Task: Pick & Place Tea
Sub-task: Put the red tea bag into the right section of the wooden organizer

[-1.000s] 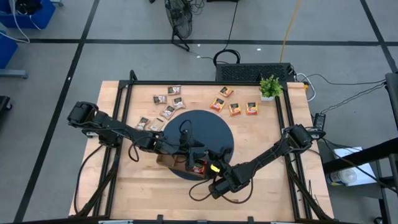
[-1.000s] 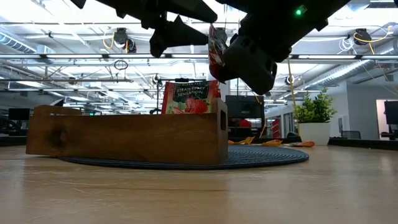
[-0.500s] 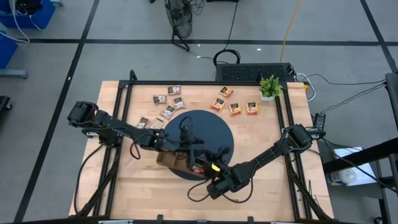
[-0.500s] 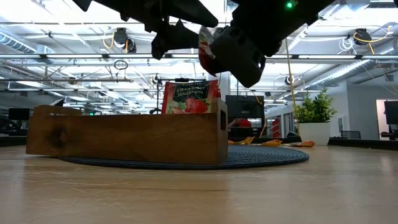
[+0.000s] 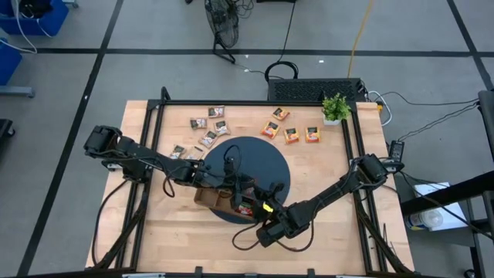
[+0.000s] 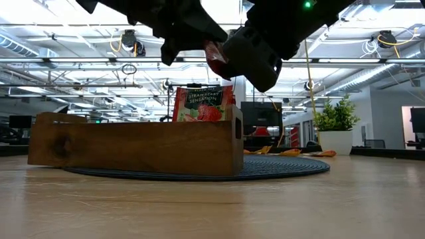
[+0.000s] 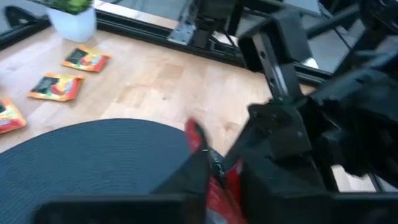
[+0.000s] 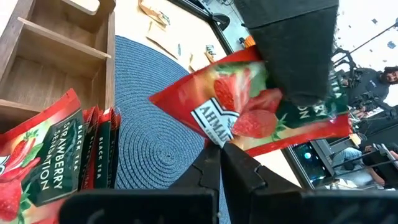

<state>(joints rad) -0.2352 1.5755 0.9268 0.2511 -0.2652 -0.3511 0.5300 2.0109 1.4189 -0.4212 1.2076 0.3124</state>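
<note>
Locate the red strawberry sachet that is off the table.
In the low view the red sachet hangs above the wooden tray, between the left tool and right tool.

Red sachet blurred, part-hidden by jaws; lettering unreadable.

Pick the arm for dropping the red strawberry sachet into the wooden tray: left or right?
Right, probably. The right gripper is pinched shut on the red strawberry sachet, just above the wooden tray where matching sachets stand. The left gripper sits at the same sachet, but its hold is unclear.
</note>
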